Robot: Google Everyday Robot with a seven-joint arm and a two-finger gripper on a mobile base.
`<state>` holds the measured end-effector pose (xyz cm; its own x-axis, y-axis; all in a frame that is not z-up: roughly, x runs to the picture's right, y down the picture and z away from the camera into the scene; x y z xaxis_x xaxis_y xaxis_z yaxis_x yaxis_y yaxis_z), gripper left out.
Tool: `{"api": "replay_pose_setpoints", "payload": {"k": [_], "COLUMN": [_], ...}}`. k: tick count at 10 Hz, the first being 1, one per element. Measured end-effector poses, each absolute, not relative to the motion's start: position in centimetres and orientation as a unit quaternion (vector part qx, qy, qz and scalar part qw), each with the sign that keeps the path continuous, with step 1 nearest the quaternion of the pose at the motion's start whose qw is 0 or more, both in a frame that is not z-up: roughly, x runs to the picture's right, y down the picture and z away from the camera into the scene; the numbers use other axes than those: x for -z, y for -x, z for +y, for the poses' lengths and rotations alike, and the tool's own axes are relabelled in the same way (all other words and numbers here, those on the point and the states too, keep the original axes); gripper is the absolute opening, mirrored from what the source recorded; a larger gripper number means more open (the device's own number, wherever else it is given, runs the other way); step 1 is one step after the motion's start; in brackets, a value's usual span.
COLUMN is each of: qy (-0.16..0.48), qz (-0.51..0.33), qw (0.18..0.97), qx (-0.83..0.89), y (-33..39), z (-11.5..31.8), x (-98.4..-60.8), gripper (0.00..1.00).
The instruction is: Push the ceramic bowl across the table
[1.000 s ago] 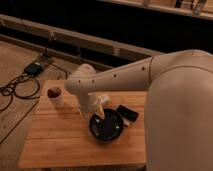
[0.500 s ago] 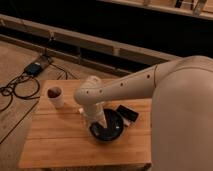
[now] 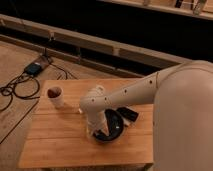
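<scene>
My gripper (image 3: 96,129) sits at the left rim of the ceramic bowl (image 3: 115,124), low in the centre of the frame; how it is set I cannot tell. I judge the glossy bowl may tip instead of sliding, or shove the black block (image 3: 129,114) just beside it. The table (image 3: 55,145) is pale planks. A white cup (image 3: 56,97) stands left, and cables (image 3: 20,85) trail over the floor at upper left.

Tool (image 3: 94,131) lower, at bowl (image 3: 115,125) L rim
</scene>
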<state>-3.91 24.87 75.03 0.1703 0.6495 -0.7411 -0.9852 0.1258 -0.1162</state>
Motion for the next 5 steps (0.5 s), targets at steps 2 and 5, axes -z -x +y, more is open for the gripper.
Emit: {"api": "replay_pose_setpoints", "payload": {"k": [2, 5], "qy": [0.313, 0.324], "qz": [0.277, 0.279], "qw": [0.713, 0.721], "qx": [-0.564, -0.545], "y": [4.0, 5.1], "z": [26.3, 28.0], "x": [-75.9, -77.0], "gripper": [0.65, 0.65]}}
